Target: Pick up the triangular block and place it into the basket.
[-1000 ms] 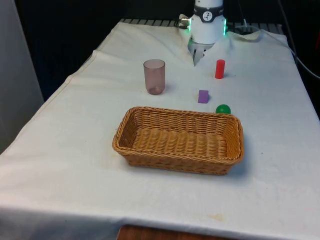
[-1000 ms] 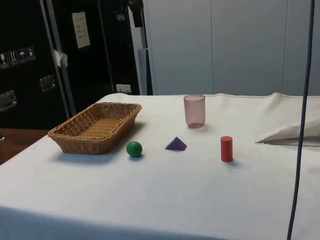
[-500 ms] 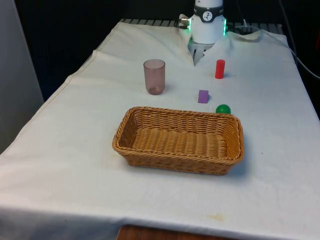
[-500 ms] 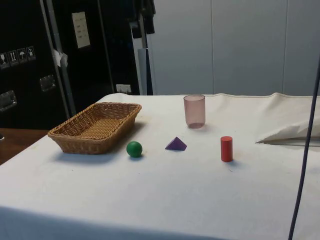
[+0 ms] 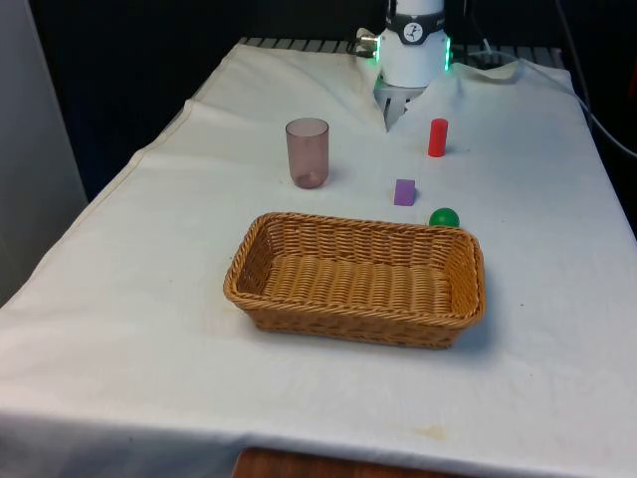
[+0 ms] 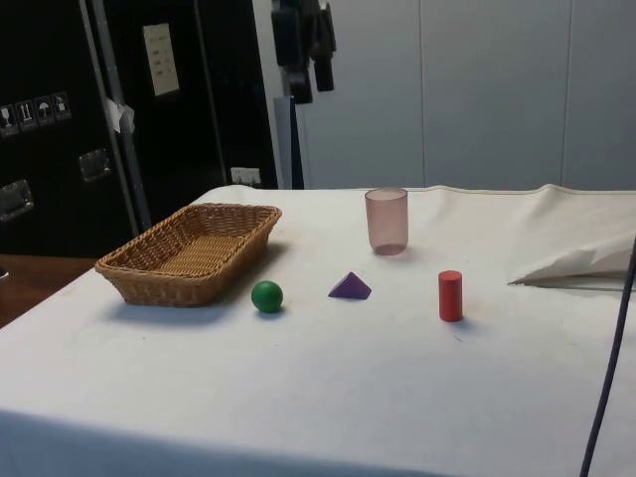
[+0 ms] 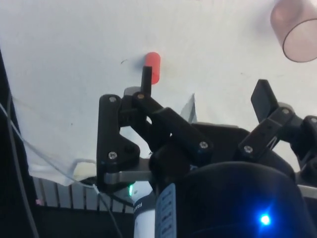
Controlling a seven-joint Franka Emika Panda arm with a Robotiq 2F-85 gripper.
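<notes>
The gripper is hanging high above the tabletop, with its fingers spread wide and gripping nothing; the side view is showing it up above everything on the cloth. That height looks like a survey position, giving a clear look down before any descent, so the pick is not yet begun.

The triangular block, purple, is lying flat on the cloth well below the fingers and apart from them, resting on a broad face with its point up. In the front view it is sitting between the red cylinder and the green ball, near each but touching neither. Its sloped sides will probably want a grip across the flat faces.

The basket is standing beyond the block from the fingers, open side up and empty, so the drop should be simple. The ball is lying just beside the basket's wall and could get nudged during the carry. The pinkish cup is standing upright off to one side, below the fingers, out of the likely path. The red cylinder is showing past one fingertip in the wrist view, with the cup beyond the other.
</notes>
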